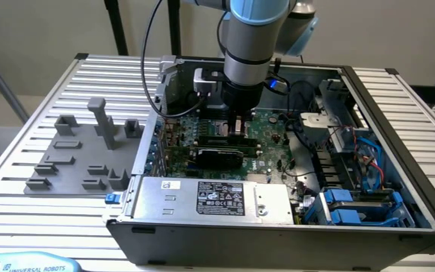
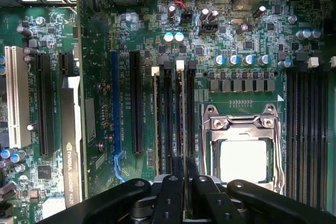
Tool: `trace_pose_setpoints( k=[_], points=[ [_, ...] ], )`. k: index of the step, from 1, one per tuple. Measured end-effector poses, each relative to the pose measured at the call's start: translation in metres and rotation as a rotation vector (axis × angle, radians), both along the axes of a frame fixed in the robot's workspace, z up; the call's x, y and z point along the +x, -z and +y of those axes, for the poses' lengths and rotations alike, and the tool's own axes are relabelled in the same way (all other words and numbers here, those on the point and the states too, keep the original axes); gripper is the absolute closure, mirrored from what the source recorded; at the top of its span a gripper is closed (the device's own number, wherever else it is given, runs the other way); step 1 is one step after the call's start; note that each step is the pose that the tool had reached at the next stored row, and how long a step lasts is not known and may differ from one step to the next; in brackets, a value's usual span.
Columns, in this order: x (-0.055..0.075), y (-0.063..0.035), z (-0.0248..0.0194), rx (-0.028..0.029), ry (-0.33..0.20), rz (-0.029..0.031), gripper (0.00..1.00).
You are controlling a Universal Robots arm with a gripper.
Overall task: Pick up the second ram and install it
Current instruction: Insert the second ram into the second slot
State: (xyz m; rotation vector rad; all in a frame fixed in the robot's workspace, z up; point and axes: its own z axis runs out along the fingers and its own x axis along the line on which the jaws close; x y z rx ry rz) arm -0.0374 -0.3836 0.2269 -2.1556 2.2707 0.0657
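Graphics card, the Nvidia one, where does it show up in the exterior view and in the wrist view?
Exterior view: the graphics card is the black board lying across the motherboard, between the gripper and the power supply.
Wrist view: the graphics card bears the NVIDIA label and stands beside the white slot, across the long slots from the CPU socket.
Shared landmark: the gripper.

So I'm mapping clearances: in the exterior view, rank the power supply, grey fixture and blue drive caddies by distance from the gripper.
From the gripper, over the motherboard:
1. Power supply, toward the case's front.
2. Grey fixture, outside the case, at the view's left.
3. Blue drive caddies, front corner at the view's right.
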Motion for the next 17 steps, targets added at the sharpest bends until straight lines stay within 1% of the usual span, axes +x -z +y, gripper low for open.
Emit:
trace_pose_setpoints(
  k=[7,17],
  points=[
    [0.0001,-0.0004,0.0,0.0007,0.0,0.0018,0.87],
    [0.0001,0.0001,0.0,0.0007,0.0,0.0021,0.87]
  ],
)
